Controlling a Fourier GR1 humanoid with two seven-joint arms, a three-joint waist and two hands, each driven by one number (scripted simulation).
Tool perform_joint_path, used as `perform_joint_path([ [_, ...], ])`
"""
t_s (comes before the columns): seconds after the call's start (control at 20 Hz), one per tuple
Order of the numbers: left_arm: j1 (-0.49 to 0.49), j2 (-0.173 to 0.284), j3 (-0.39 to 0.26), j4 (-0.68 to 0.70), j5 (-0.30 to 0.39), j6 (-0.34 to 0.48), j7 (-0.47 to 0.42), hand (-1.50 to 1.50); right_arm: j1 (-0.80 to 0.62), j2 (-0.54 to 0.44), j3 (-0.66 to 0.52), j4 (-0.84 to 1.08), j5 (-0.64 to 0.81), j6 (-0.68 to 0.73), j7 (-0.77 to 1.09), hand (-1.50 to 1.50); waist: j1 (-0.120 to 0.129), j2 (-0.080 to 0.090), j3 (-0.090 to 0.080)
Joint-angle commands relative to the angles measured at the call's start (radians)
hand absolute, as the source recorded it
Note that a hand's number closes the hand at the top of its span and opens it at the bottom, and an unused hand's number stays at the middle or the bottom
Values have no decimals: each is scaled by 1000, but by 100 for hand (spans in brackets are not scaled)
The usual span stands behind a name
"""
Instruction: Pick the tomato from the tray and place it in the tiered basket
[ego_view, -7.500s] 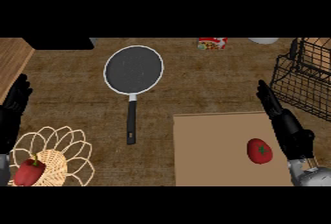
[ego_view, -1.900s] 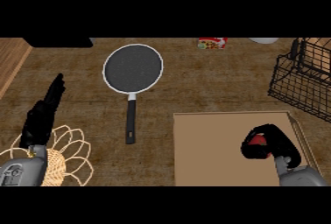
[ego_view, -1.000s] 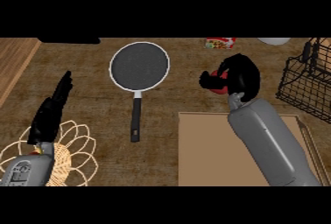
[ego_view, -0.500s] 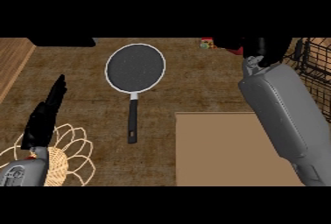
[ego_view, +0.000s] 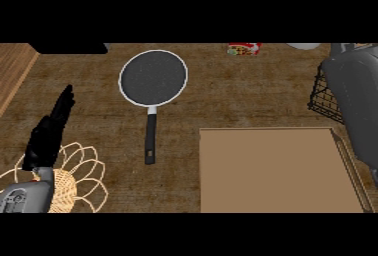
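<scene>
Inspection of the counter (ego_view: 221, 105) at this moment. My right forearm (ego_view: 358, 100) now runs up the right edge of the view and passes out at the top; half a second ago my right hand was still visible near the top edge, and a second ago it was curled round the tomato above the tray. The right hand is no longer in view, so I cannot tell the state of its fingers. The tomato is likewise out of sight; my judgement is that it is being carried with the hand, though nothing here confirms this.

The tray (ego_view: 273, 170) lies at lower right and shows only its bare brown floor. The pick is therefore judged complete. The black wire tiered basket (ego_view: 325, 100) stands at the right, partly behind my forearm, and the arm reaches over or past it. I judge the placing step to be under way, not yet verified.

My left hand (ego_view: 50, 132) rests at the left, fingers straight and holding nothing, above the woven wire bowl (ego_view: 77, 175). The frying pan (ego_view: 153, 82) lies mid-counter, handle toward me, unmoved. A small red packet (ego_view: 244, 48) sits at the far edge.
</scene>
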Motion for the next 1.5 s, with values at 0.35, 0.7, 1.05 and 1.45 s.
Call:
perform_joint_path([
  [0.35, -7, -6, 0, -12, -3, -18, 18, 0, -17, -139, -30, 259, 89, 17, -172, 150, 13, 4, 0],
  [0.7, -21, -31, -14, -5, -17, -3, 18, 0, -31, -263, -27, 442, 195, 23, -233, 150, 16, 7, 0],
  [1.05, -32, -12, 13, -49, -3, -20, 67, 0, 4, -370, -120, 498, 115, 33, -464, 150, 10, 3, 1],
  [1.45, -13, -43, -6, 3, -36, 1, 0, 0, 82, -305, -206, 601, 20, -28, -594, 150, 6, 4, 1],
])
